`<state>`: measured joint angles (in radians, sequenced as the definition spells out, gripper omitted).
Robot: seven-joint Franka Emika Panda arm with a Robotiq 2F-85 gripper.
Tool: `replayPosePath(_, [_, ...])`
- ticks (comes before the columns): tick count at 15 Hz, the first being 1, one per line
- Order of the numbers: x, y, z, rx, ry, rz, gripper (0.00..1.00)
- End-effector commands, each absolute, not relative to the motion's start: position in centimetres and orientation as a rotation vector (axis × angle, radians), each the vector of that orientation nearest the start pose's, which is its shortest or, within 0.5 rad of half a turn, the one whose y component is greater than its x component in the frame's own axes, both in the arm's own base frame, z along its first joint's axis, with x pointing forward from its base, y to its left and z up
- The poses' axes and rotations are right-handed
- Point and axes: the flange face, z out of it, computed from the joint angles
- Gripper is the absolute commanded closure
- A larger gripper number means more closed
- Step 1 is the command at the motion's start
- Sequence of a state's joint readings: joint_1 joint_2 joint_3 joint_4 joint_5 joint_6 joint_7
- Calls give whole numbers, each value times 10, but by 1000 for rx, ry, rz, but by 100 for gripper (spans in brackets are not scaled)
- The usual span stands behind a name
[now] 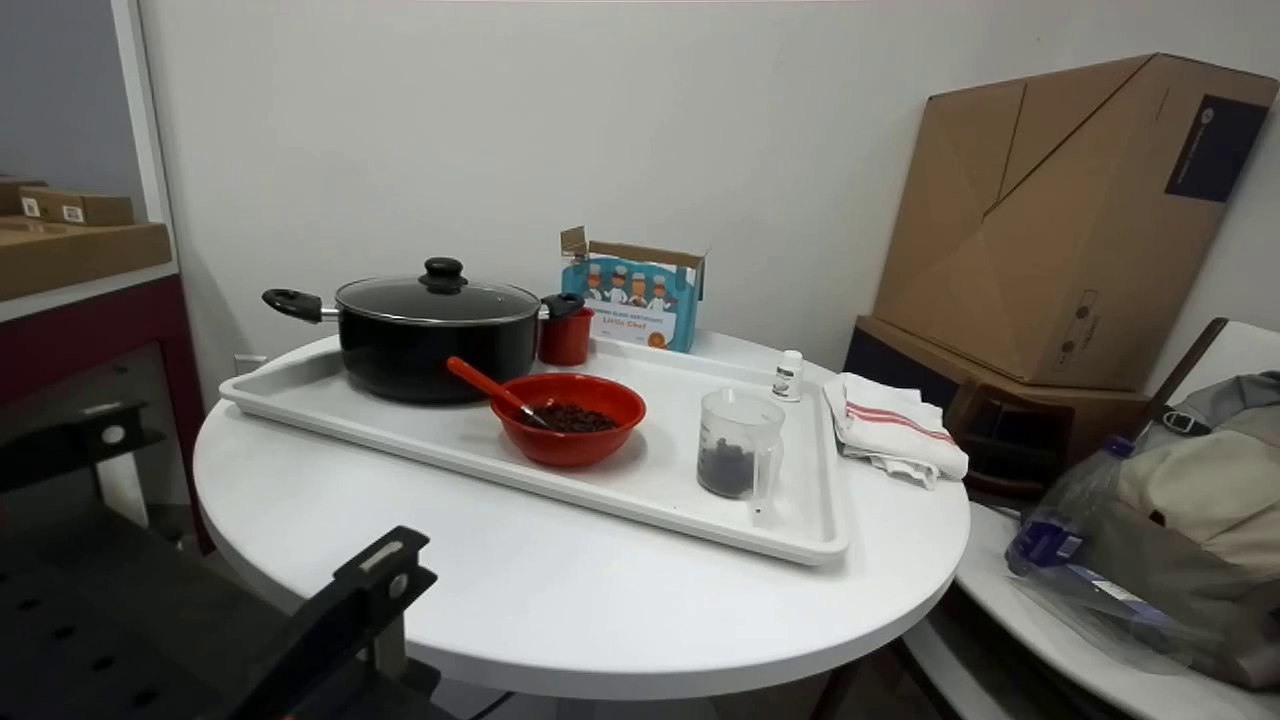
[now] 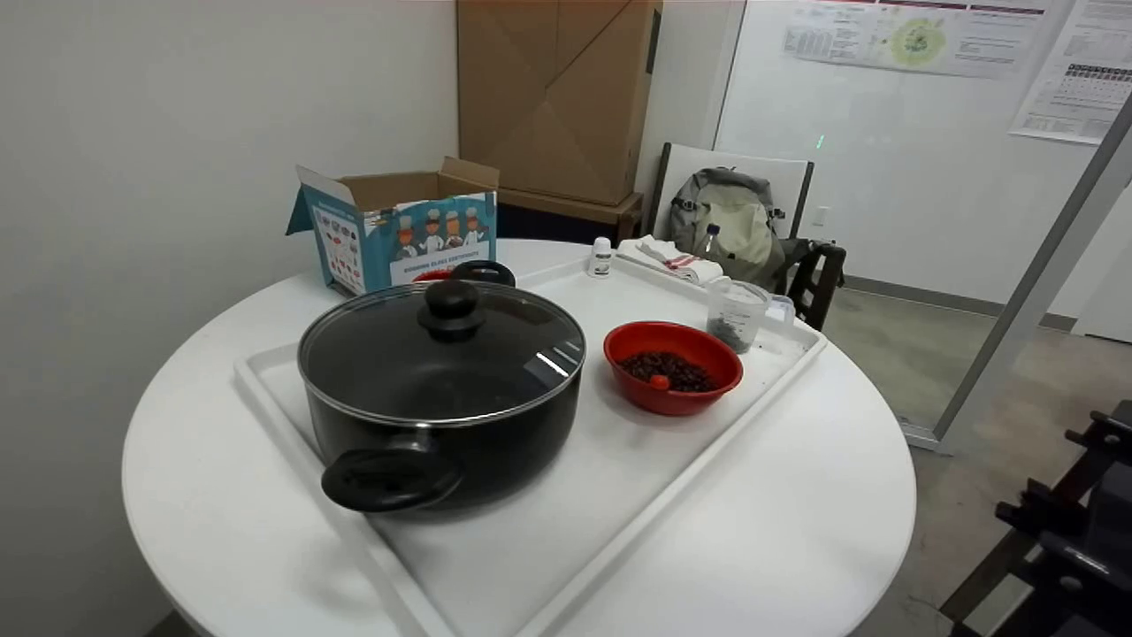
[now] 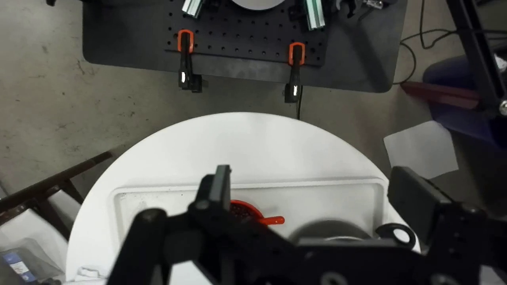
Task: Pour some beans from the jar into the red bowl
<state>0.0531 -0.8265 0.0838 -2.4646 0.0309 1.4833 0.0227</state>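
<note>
The clear jar (image 1: 738,425) stands upright on the tray, its handle towards the tray's corner. Dark beans (image 1: 727,470) fill its lower part. The jar also shows in an exterior view (image 2: 743,305), beyond the red bowl (image 2: 632,387). The bowl shows in an exterior view (image 1: 570,452) between the pot and the jar; it holds dark reddish beans and a red-handled spoon (image 1: 485,382). In the wrist view the bowl (image 3: 247,204) is partly hidden by a finger. My gripper (image 3: 311,174) is open and empty, high above the table. The jar is hidden in the wrist view. Neither exterior view shows the gripper.
A white raised-edge tray (image 1: 650,505) lies on the round table (image 1: 520,590). A black lidded pot (image 1: 430,350) stands beside the bowl, with a red cup (image 1: 567,340) behind it. A white bottle (image 1: 788,375), a folded cloth (image 1: 890,425) and a blue box (image 1: 635,295) are at the back.
</note>
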Motion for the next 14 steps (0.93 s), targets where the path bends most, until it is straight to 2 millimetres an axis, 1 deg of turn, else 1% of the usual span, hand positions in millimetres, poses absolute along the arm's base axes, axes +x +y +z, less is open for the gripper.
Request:
replayPosePath(1, [280, 42, 548, -3161, -425, 343, 0])
replayPosePath(5, [290, 25, 547, -3162, -727, 457, 0])
replayPosePath(10, [310, -12, 557, -3138, -1130, 548, 0])
replayPosePath(14, [322, -43, 564, -3057, -1471, 603, 0])
